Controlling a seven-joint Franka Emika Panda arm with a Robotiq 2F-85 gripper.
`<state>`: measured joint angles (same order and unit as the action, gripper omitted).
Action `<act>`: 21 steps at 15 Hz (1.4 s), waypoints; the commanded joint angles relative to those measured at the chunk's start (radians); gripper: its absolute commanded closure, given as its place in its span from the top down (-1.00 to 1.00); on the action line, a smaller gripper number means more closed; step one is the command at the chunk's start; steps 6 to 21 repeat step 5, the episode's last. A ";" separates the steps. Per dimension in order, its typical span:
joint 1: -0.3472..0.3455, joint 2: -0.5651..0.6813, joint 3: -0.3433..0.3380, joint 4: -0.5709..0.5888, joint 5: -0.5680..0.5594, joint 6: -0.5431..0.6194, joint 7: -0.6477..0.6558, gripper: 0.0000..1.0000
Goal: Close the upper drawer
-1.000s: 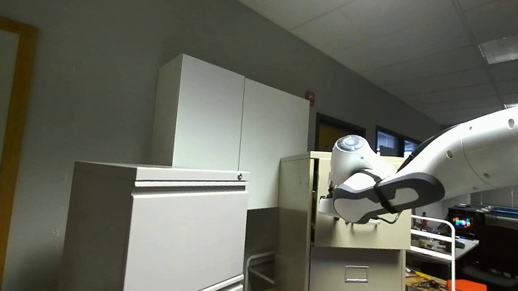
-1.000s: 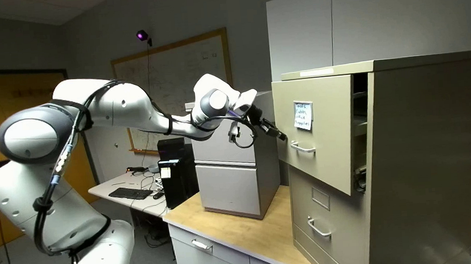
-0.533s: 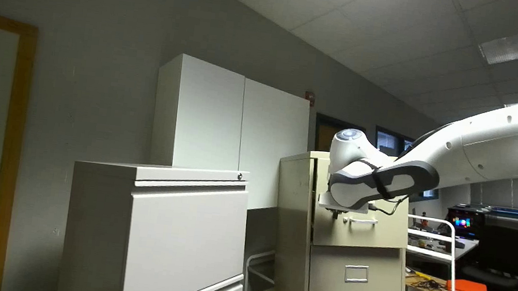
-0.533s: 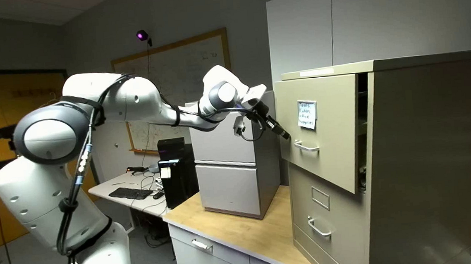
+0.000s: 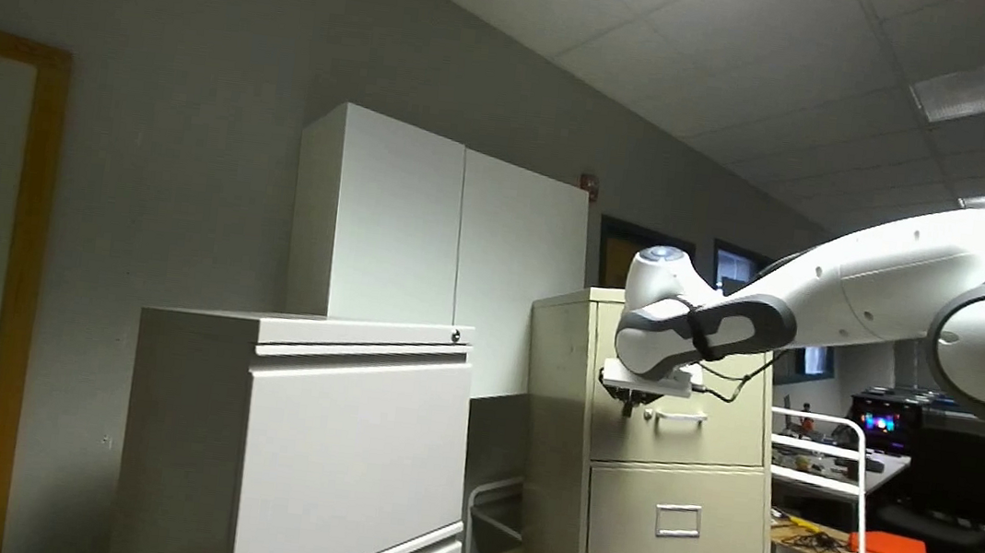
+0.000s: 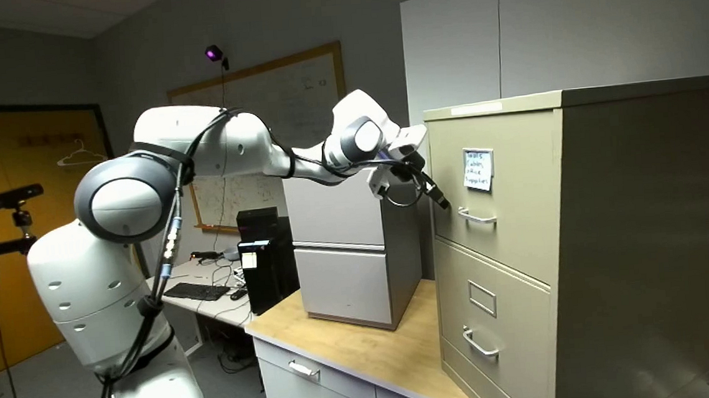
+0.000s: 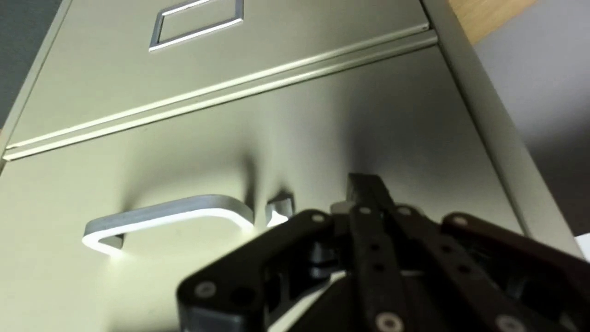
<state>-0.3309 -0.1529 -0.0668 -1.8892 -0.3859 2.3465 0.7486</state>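
Note:
The upper drawer (image 5: 729,438) of the beige filing cabinet (image 5: 551,432) now sits flush with the cabinet; its front also shows in an exterior view (image 6: 517,200), with a paper label (image 6: 478,169) and a silver handle (image 6: 477,216). In the wrist view, which stands upside down, the drawer front (image 7: 295,133) fills the middle. My gripper (image 7: 366,182) is shut with nothing between its fingertips. Its tips are against or very near the drawer front, beside the handle (image 7: 170,216) and the small lock. The gripper also shows in both exterior views (image 5: 628,409) (image 6: 443,204).
The lower beige drawer (image 6: 493,314) is shut below. A pale grey cabinet (image 6: 343,287) stands beside on the wooden worktop (image 6: 352,343). White wall cabinets (image 5: 516,270) hang behind. A white rail frame (image 5: 862,504) stands at the other side of the filing cabinet.
The arm has moved forward toward the filing cabinet. The upper drawer has slid inward from partly open to flush, and the dark gap at its side is gone. The gripper stays at its front.

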 commanded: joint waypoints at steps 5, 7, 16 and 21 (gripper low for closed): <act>0.078 0.198 -0.069 0.204 0.152 -0.073 -0.199 -1.00; 0.078 0.198 -0.069 0.204 0.152 -0.073 -0.199 -1.00; 0.078 0.198 -0.069 0.204 0.152 -0.073 -0.199 -1.00; 0.078 0.198 -0.069 0.204 0.152 -0.073 -0.199 -1.00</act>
